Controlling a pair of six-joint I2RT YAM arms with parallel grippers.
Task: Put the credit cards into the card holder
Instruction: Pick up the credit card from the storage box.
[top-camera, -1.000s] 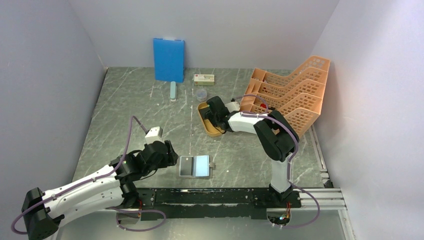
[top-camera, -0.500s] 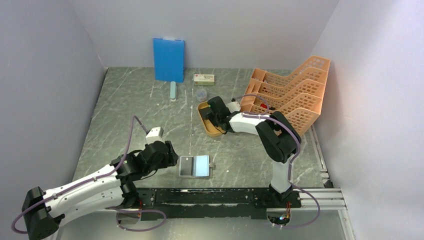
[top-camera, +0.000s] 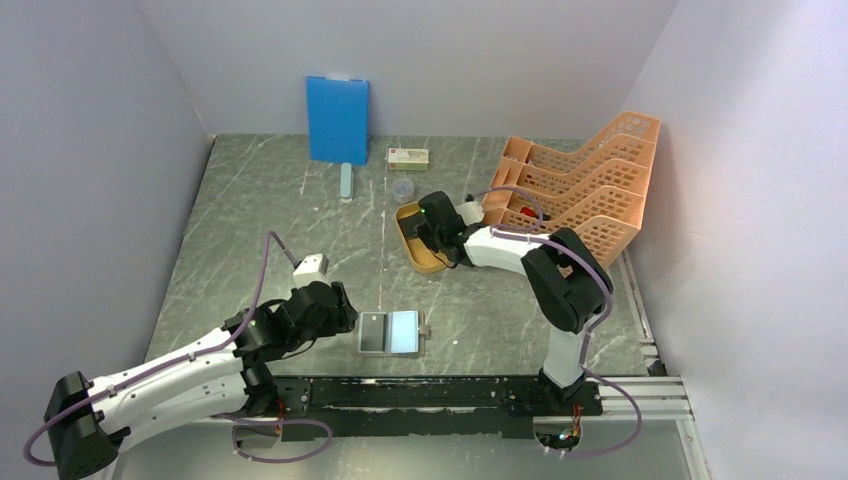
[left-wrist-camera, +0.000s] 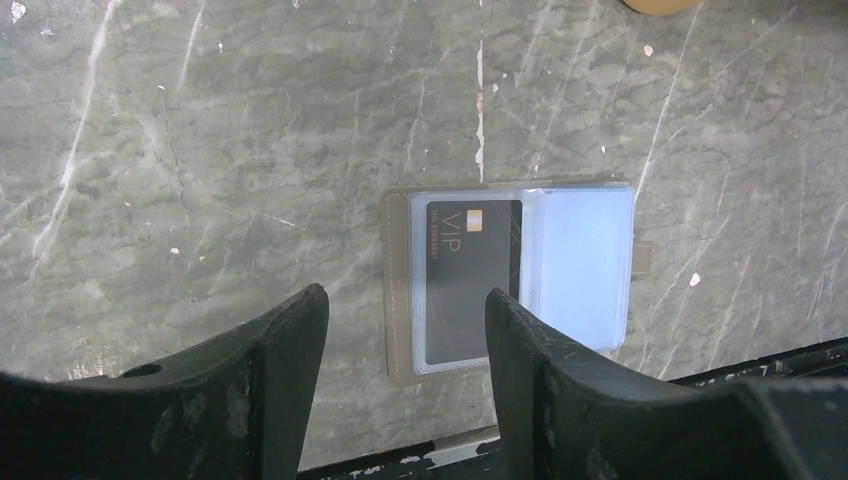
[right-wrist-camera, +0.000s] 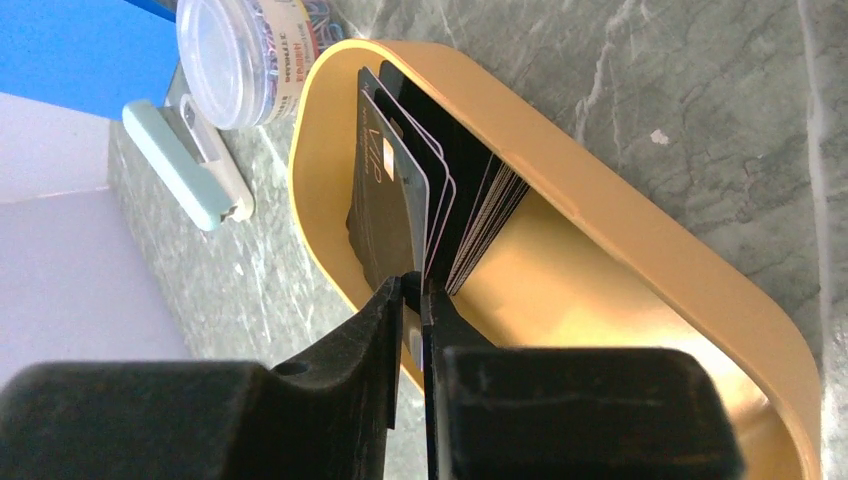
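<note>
We count two arms and two claws. One card holder lies open and flat on the table, low in the middle of the top view. Its taupe edge is on the left and its pale, shiny leaf on the right. One dark VIP card sits in its left pocket.

The credit cards stand on edge as one fanned stack inside the one orange oval tray, just above the middle of the top view. They are packed too tightly for us to count.

Along the upper part of the top view we also see:
- one blue board leaning on the back wall
- one white-and-green box
- one clear round tub
- one pale green bar-shaped item
- one orange mesh rack at the right

The right gripper reaches into the tray at the near end of the stack. Its jaws are drawn in to a thin slit, and the lower edge of the front card, a grey one, runs down into that slit, so the fingers pinch it. We cannot tell whether a second card is caught with it.

The left gripper hangs over the table at the lower left of the top view, just beside the holder. Its jaws are spread wide and hold nothing. In its wrist view the holder's left edge shows in the gap between the two fingers, and we see no contact with it.
</note>
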